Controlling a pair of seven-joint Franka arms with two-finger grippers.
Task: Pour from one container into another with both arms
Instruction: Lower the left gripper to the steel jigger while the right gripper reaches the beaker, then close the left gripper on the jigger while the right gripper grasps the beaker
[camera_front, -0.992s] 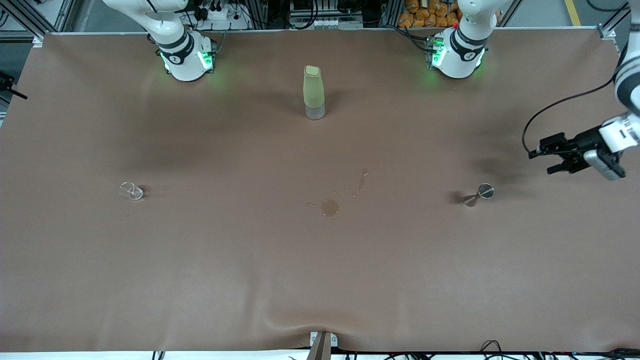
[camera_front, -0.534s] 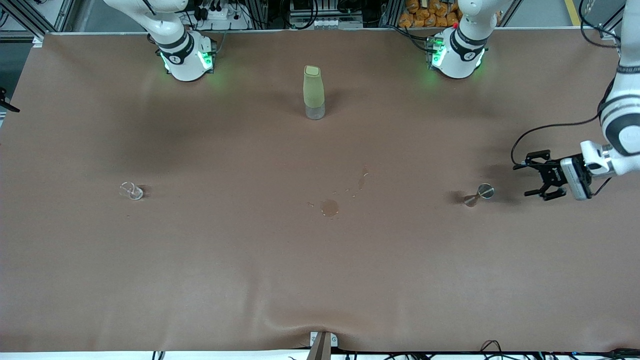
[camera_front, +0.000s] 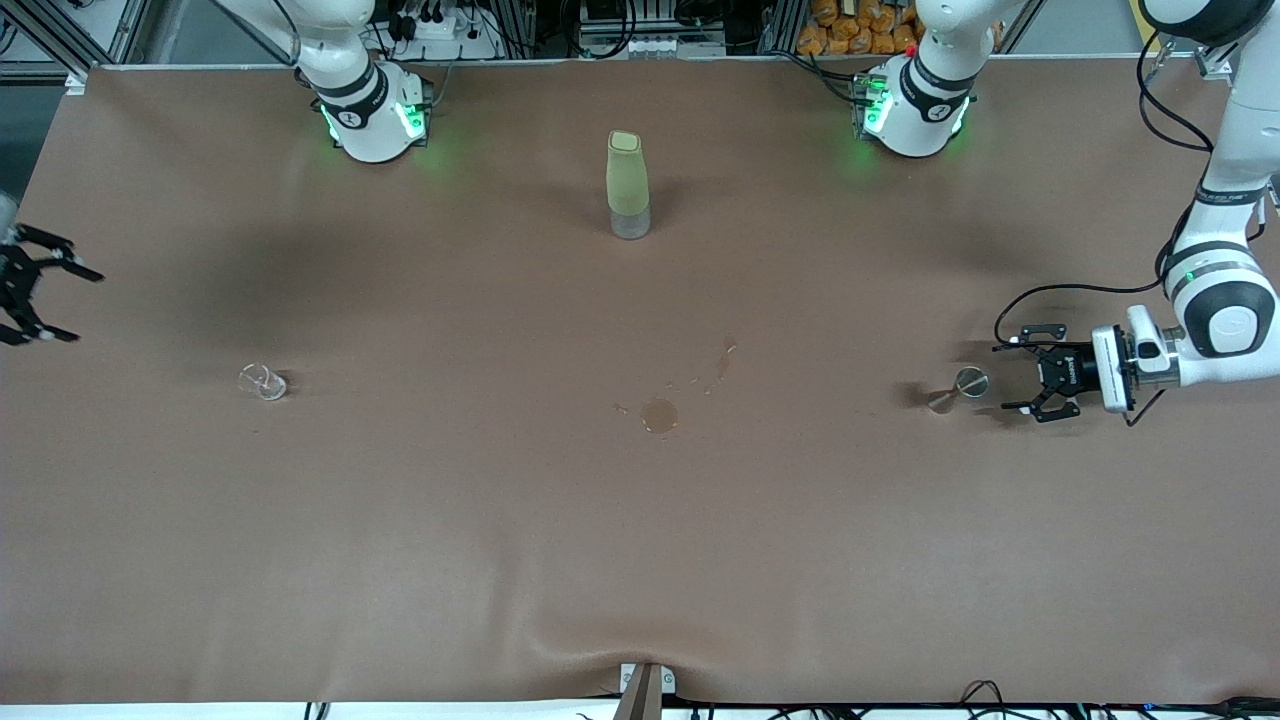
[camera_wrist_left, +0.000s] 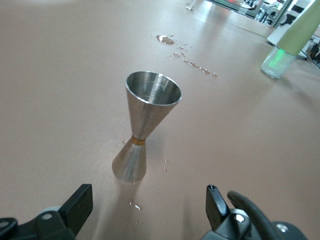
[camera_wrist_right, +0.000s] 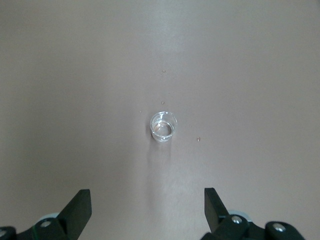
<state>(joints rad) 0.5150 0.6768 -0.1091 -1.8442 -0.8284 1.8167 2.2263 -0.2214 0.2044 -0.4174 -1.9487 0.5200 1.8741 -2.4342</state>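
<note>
We see a brown table (camera_front: 400, 560) carrying a green bottle (camera_front: 627, 184) near the bases, a small glass (camera_front: 263, 381) toward the right arm's end, a steel jigger (camera_front: 958, 388) toward the left arm's end, and a puddle (camera_front: 659, 415) between them.

L arm: reaches in low from its end of table, wrist horizontal.
L gripper (camera_front: 1012, 378): fingers spread wide, pointing toward table centre.
R arm: mostly out of frame.
R gripper (camera_front: 62, 302): fingers apart, at table edge.
</note>
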